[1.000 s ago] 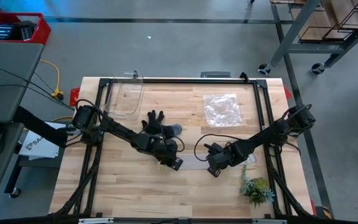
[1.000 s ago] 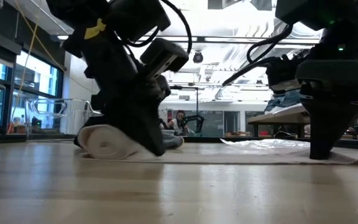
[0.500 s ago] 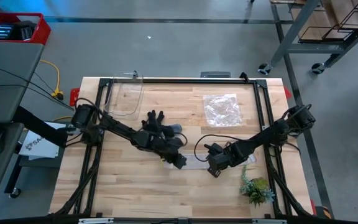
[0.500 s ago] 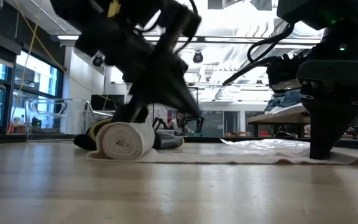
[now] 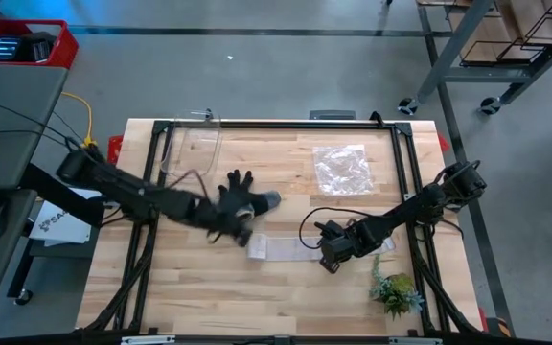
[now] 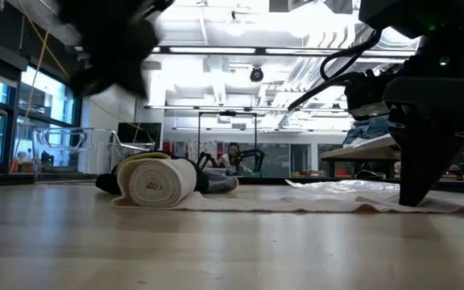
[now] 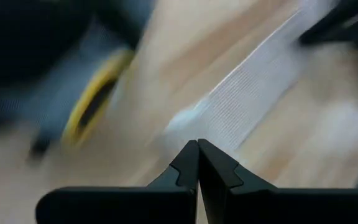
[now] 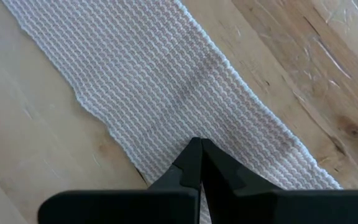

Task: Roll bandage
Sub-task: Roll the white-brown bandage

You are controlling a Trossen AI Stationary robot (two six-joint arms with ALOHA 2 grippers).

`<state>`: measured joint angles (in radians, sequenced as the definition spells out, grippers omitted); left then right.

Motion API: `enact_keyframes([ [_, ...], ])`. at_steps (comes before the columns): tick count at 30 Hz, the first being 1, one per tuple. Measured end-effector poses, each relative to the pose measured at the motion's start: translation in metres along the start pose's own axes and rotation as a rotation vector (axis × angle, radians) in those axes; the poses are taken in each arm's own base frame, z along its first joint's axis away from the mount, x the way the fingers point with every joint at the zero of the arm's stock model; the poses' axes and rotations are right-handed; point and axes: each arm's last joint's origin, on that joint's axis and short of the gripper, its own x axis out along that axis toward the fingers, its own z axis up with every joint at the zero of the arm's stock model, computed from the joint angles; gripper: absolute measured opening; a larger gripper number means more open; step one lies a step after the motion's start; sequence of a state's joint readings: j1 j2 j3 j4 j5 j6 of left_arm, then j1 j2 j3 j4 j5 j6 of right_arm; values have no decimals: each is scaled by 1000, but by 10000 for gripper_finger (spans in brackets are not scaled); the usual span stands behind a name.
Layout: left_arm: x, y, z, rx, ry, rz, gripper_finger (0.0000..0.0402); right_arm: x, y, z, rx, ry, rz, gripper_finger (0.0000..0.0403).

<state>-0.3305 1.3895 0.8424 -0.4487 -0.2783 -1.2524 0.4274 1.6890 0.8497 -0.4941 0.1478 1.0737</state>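
Right tool (image 5: 328,258): fingers pressed together, nothing pinched between them, tip set down on the flat end of the bandage (image 5: 289,251). Probable purpose: pinning the strip to the surface (image 5: 209,297) to prevent sliding and keep the cloth taut during rolling.

Left tool (image 7: 197,147): fingers likewise pressed together, empty, lifted clear of the surface and blurred with motion near the work glove (image 5: 242,197). No contact with the roll visible in the low view.

Bandage position: partly rolled. Rolled portion (image 6: 161,182) resting on its side at the end toward the left arm, just in front of the glove; unrolled remainder lying flat and straight across to the right tool. Weave flat and unwrinkled under the right fingertips (image 8: 191,163).

Judged state of task: roughly midway, with a good length of flat strip left to take up.

Caution: roll unsupported at present; possible loosening or unwinding without renewed pressure.

Plastic bag (image 5: 341,168) well apart, clear of the rolling path.
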Motion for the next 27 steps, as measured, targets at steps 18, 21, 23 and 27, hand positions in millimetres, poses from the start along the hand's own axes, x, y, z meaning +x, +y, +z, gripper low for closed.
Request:
enact_keyframes([
  [18,38,62,-61,-458,136,-206,73,0,0,1,5,-5,5,0],
  [21,40,61,-56,-488,121,-263,116,0,0,1,5,-5,5,0],
  [23,42,60,-54,-499,113,-280,143,0,0,1,5,-6,4,0],
  [27,48,57,-50,-512,96,-327,190,0,0,1,5,-7,3,0],
])
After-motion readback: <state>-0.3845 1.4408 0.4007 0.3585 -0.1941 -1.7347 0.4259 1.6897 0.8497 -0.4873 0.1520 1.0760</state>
